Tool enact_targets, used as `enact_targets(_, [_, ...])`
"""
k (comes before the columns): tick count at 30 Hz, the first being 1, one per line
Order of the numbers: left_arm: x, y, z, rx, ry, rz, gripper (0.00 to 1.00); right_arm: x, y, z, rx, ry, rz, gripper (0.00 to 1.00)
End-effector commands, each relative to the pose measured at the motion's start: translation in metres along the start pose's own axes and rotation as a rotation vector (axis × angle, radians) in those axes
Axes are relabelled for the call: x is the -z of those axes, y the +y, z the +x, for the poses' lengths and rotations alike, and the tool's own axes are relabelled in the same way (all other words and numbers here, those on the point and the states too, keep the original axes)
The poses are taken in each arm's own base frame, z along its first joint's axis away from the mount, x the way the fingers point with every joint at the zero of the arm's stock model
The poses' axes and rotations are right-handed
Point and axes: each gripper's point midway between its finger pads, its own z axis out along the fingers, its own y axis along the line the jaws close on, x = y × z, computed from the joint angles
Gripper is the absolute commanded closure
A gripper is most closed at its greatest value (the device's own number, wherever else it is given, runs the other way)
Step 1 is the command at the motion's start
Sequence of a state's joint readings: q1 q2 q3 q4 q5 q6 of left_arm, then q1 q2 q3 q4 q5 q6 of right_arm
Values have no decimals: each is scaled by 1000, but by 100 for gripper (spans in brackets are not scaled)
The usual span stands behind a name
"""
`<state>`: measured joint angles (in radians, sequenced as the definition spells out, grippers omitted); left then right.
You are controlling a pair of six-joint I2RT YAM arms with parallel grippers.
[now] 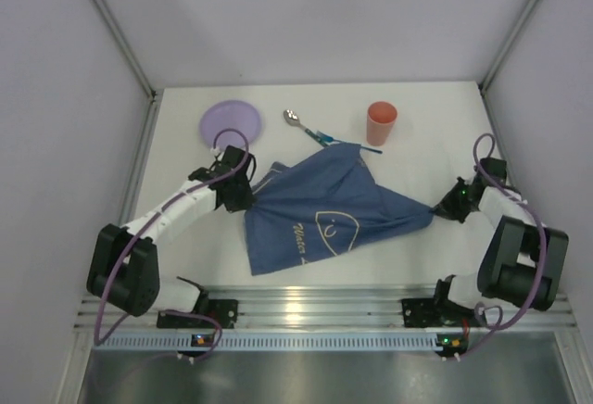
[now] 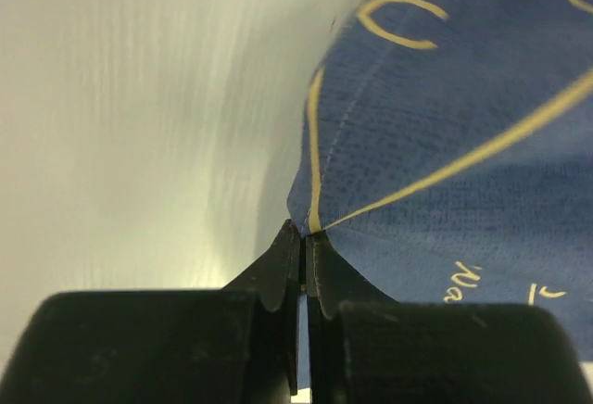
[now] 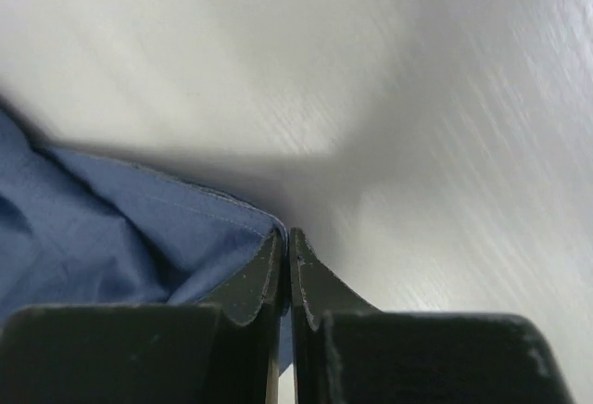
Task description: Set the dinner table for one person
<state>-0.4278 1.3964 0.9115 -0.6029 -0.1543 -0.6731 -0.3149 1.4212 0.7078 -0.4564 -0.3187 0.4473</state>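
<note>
Two closed grippers pinch opposite sides of one blue cloth (image 1: 324,214) spread on the dinner table (image 1: 408,168), the matte white top that fills the middle of the overhead view down to a slotted aluminium rail (image 1: 306,307) near the bottom. At upper left lies a round, flat lilac plate (image 1: 231,121). Just below it the left gripper (image 1: 248,196) clamps the cloth's left edge. Its wrist view shows black fingers pressed together on a woven hem crossed by yellow lines, with yellow script beginning "Wa", the rest cut off. From above that writing reads "Water" and sits beside a yellow outline drawing. Right of the plate a metal spoon (image 1: 306,128) reaches its blue handle to the cloth's upper tip, and a tapered orange cup (image 1: 381,123) stands upright, apart. At centre right the right gripper (image 1: 435,209) nips the cloth's pointed right corner, jaws tight on a plain blue fold in its wrist view.
</note>
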Motion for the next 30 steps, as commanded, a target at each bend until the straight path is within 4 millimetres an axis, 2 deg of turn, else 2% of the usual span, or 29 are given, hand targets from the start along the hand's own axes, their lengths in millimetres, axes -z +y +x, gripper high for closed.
enact_targets(1, [12,32,21,-23,42,-104,100,23,-2,14,-48,-27,-1,100])
enact_targets(2, [13,38,25,18,47,-133,100,28,-1,24,-55,-29,-20,100])
enact_targets(3, [19,60,34,33,73,-232,100,32,-2,29,-68,-30,-15,100])
enact_targets(4, [23,70,39,60,85,-280,100,36,-3,32,-85,-34,-7,100])
enact_targets(5, [26,77,42,122,85,-320,100,49,-7,37,-87,-51,23,100])
enact_targets(7, [32,78,55,155,122,-310,100,61,-13,41,-98,-42,80,100])
enact_targets(8, [33,77,58,192,133,-314,100,69,-24,47,-111,-27,162,100])
enact_targets(10, [32,71,64,216,167,-285,100,75,-29,46,-137,-49,209,100])
enact_targets(12, [28,64,62,222,175,-269,100,77,-14,38,-126,-74,144,100])
enact_targets(13, [25,66,65,218,197,-294,100,73,0,36,-107,-75,66,100])
enact_targets(14, [26,68,69,223,226,-320,91,65,33,58,-65,35,-119,100])
enact_targets(15, [26,66,70,223,245,-321,76,63,56,61,-24,63,-242,100])
enact_targets(16, [25,64,74,226,269,-320,2,61,80,73,50,112,-341,76])
enact_targets(17, [26,57,75,234,285,-291,2,56,86,80,81,166,-334,40])
enact_targets(18, [28,52,69,237,270,-268,2,54,85,84,118,180,-293,21])
enact_targets(19, [30,48,61,235,235,-240,2,53,79,89,154,190,-247,7])
enact_targets(20, [30,49,49,212,185,-240,2,55,78,84,174,151,-221,1])
enact_targets(21, [30,42,31,206,119,-215,2,58,78,79,178,120,-215,0])
enact_targets(22, [28,41,21,178,89,-216,2,62,79,74,180,96,-207,0])
enact_targets(23, [30,37,2,171,34,-218,2,70,86,62,194,39,-213,0])
enact_targets(25, [18,33,-10,119,31,-236,2,76,95,50,193,2,-223,0])
enact_targets(26, [16,24,-23,108,13,-221,2,76,105,41,201,-11,-245,0])
enact_targets(27, [2,22,-22,81,41,-240,2,74,109,38,203,-10,-254,0])
enact_targets(30, [-23,4,-39,6,55,-221,5,57,119,24,221,21,-252,0])
